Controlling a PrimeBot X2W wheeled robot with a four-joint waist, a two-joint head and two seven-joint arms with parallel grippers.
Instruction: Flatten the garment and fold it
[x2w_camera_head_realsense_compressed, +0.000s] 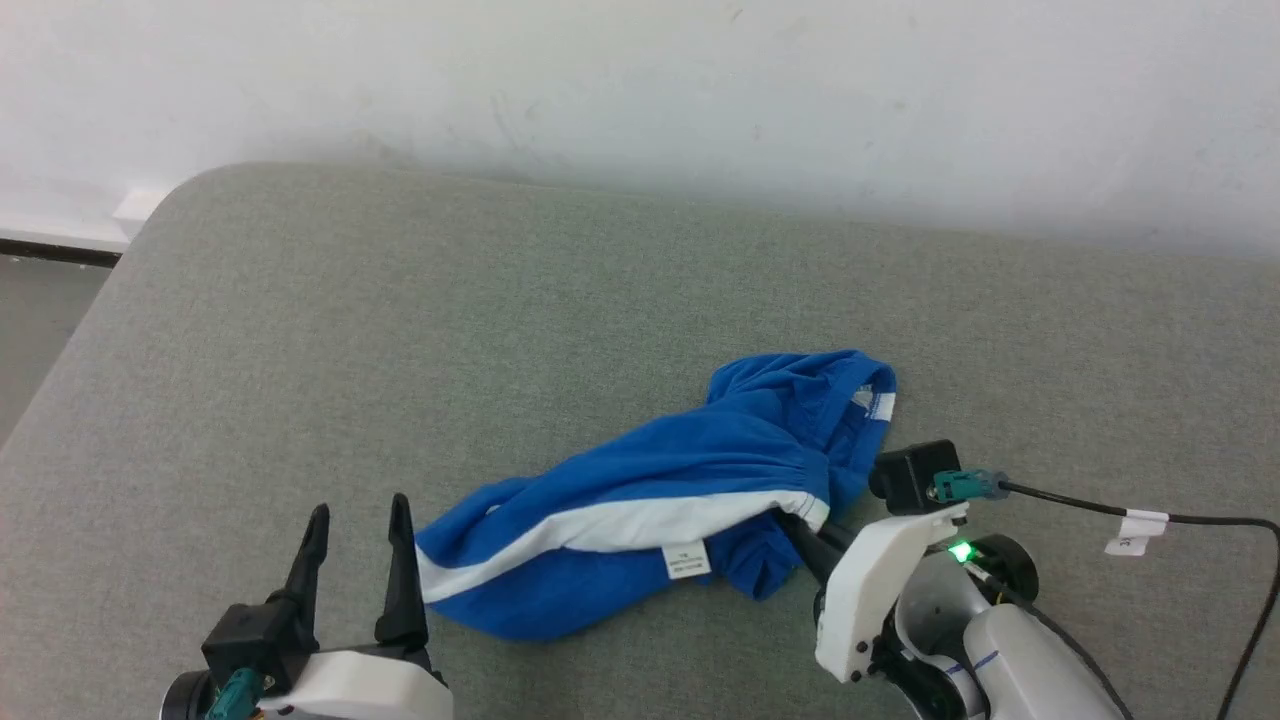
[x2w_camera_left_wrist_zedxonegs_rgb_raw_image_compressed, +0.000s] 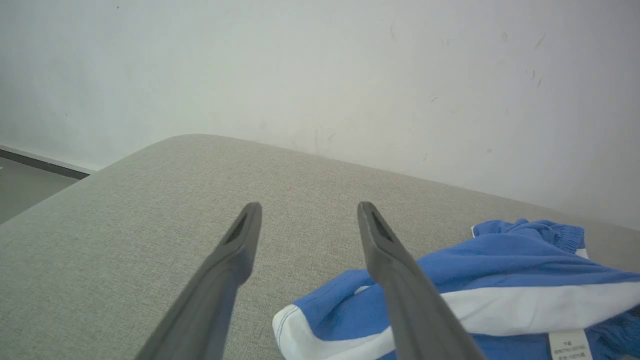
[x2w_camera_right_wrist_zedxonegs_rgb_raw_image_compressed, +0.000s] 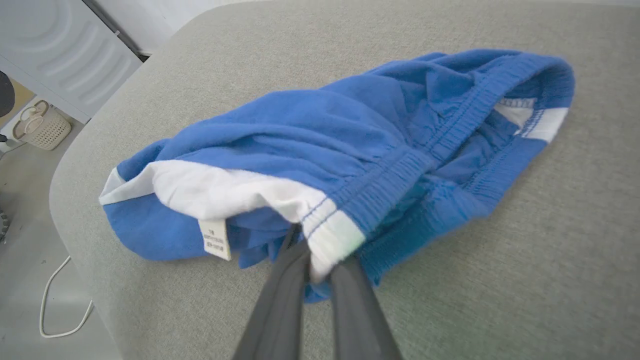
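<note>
Both the left gripper (x2w_camera_head_realsense_compressed: 360, 506) and the right gripper (x2w_camera_right_wrist_zedxonegs_rgb_raw_image_compressed: 320, 257) carry two long, dark grey fingers (x2w_camera_left_wrist_zedxonegs_rgb_raw_image_compressed: 400, 280) that taper to narrow tips, each with a slot near its end. Behind the right fingers sits a glossy white shell (x2w_camera_head_realsense_compressed: 870, 585) dotted with small dark screws (x2w_camera_head_realsense_compressed: 858, 648). A black camera block (x2w_camera_head_realsense_compressed: 912, 472) tops it, and a teal plug (x2w_camera_head_realsense_compressed: 968, 486) feeds a black cable (x2w_camera_head_realsense_compressed: 1200, 520) tagged with a white label (x2w_camera_head_realsense_compressed: 1135, 532). A green light (x2w_camera_head_realsense_compressed: 960, 551) glows just behind.

The left gripper (x2w_camera_head_realsense_compressed: 360, 505) sits low with its fingers spread wide (pointing forward). The right gripper (x2w_camera_right_wrist_zedxonegs_rgb_raw_image_compressed: 316, 265) angles toward the left, fingers pinched on the shorts (x2w_camera_head_realsense_compressed: 640, 480).
</note>
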